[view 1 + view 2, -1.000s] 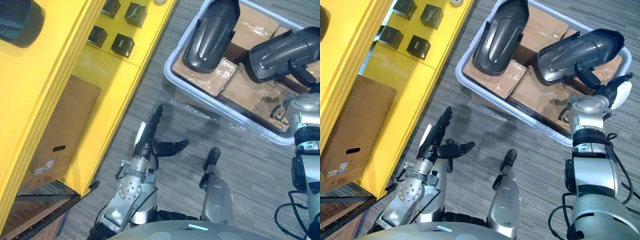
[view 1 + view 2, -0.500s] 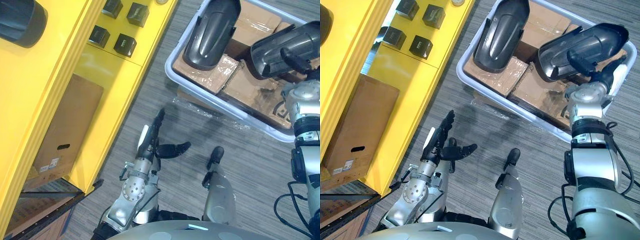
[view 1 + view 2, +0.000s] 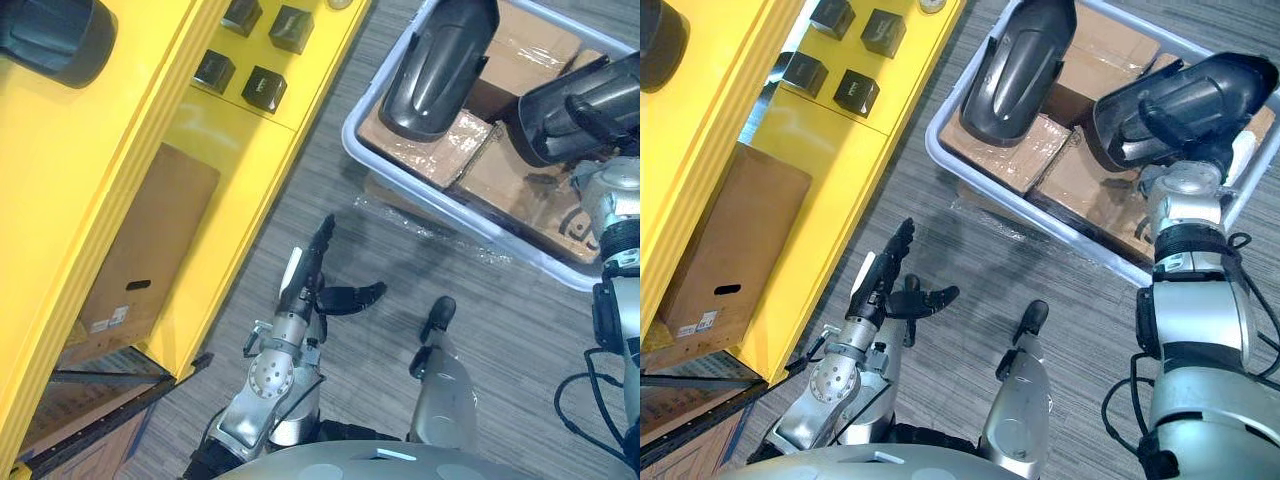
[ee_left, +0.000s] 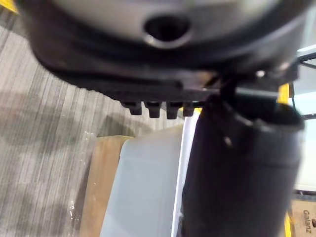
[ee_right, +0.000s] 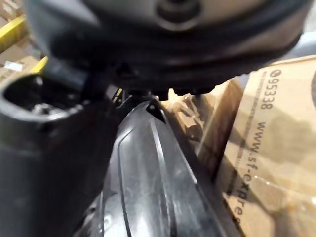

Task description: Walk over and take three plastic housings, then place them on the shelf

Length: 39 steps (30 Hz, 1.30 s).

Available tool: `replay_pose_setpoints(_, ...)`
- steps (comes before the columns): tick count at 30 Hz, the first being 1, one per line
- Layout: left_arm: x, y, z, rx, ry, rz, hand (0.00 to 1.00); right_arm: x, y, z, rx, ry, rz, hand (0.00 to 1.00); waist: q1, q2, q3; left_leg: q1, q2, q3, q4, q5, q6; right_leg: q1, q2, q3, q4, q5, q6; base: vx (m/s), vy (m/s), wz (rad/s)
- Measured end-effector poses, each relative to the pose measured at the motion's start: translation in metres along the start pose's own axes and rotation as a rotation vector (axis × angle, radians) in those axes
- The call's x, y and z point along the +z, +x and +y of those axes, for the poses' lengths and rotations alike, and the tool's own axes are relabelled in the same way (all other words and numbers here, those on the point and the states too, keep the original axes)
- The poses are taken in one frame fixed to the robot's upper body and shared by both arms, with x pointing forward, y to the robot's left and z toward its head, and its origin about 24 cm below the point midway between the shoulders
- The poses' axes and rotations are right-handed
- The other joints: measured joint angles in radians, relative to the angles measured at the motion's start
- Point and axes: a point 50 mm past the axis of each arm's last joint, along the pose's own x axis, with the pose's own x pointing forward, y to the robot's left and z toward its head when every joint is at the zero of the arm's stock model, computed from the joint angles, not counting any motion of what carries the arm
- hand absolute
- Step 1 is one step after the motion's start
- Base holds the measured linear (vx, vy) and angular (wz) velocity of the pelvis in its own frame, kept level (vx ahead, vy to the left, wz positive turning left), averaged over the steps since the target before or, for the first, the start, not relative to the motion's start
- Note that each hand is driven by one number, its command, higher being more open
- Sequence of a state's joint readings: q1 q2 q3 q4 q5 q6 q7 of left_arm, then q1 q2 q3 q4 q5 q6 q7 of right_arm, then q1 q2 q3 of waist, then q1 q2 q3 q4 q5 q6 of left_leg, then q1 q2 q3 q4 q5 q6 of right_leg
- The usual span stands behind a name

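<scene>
Two dark plastic housings lie on cardboard boxes in a pale bin. One housing lies at the bin's left. My right hand is at the other housing, fingers open at its near edge and the white-covered thumb beside it. That housing is tilted and shows close up past the hand in the right wrist view. A third dark housing rests on top of the yellow shelf. My left hand hangs open over the floor, fingers straight, holding nothing.
Small black boxes sit on a shelf level. A brown cardboard box stands on the level below. Grey striped carpet separates the shelf from the bin. A taped cardboard box lies beside the right housing.
My right hand has reached farther over the right housing, which has tipped up at its near end. The whole view has shifted a little. My left hand keeps its pose.
</scene>
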<state>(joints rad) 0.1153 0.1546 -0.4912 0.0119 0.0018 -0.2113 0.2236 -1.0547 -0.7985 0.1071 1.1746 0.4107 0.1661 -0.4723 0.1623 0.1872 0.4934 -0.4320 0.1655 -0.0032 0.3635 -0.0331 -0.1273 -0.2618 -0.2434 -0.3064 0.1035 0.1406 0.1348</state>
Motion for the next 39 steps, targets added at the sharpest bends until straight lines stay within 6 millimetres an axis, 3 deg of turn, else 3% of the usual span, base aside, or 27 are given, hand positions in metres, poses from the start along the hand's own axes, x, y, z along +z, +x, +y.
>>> replay_pose_setpoints(11, -0.007, -0.004, -0.011, -0.028, -0.006, 0.032, 1.0, 0.007, 0.004, -0.008, -0.053, 0.065, 0.038, 1.0, 0.003, 0.014, -0.004, 0.005, -0.005, -0.012, -0.037, 0.027, -0.004, -0.002, -0.002, -0.015, 0.001, -0.002, -0.003, -0.01, -0.002, 0.04)
replay_pose_setpoints(17, -0.007, -0.004, -0.01, -0.017, -0.012, 0.033, 1.0, 0.009, 0.006, -0.011, 0.034, 0.02, 0.015, 1.0, 0.002, 0.015, -0.005, 0.009, -0.005, -0.01, -0.048, 0.032, -0.004, -0.004, -0.003, -0.014, 0.001, -0.002, -0.003, 0.0, 0.0, 0.0)
replay_pose_setpoints(29, -0.008, -0.005, -0.006, -0.006, -0.029, 0.033, 1.0, 0.024, 0.005, -0.006, 0.245, -0.753, -0.214, 1.0, 0.0, 0.016, -0.006, 0.026, -0.005, -0.006, -0.084, 0.055, -0.008, -0.009, -0.005, -0.015, 0.008, -0.005, -0.007, 0.0, 0.0, 0.0)
replay_pose_setpoints(33, -0.009, -0.007, 0.004, 0.006, -0.013, 0.03, 1.0, 0.039, -0.003, 0.006, 0.299, -1.042, -0.337, 1.0, 0.003, 0.016, -0.006, 0.03, 0.0, -0.01, -0.092, 0.06, -0.011, -0.008, 0.001, -0.018, 0.009, -0.005, -0.008, 0.0, 0.0, 0.0)
replay_pose_setpoints(39, -0.009, -0.012, 0.016, 0.025, 0.004, 0.031, 1.0, 0.05, -0.02, 0.031, 0.396, -1.269, -0.463, 1.0, 0.007, 0.01, -0.004, 0.046, 0.002, -0.014, -0.095, 0.062, -0.012, 0.007, 0.002, -0.022, 0.015, -0.008, -0.011, 0.0, -0.003, 0.01)
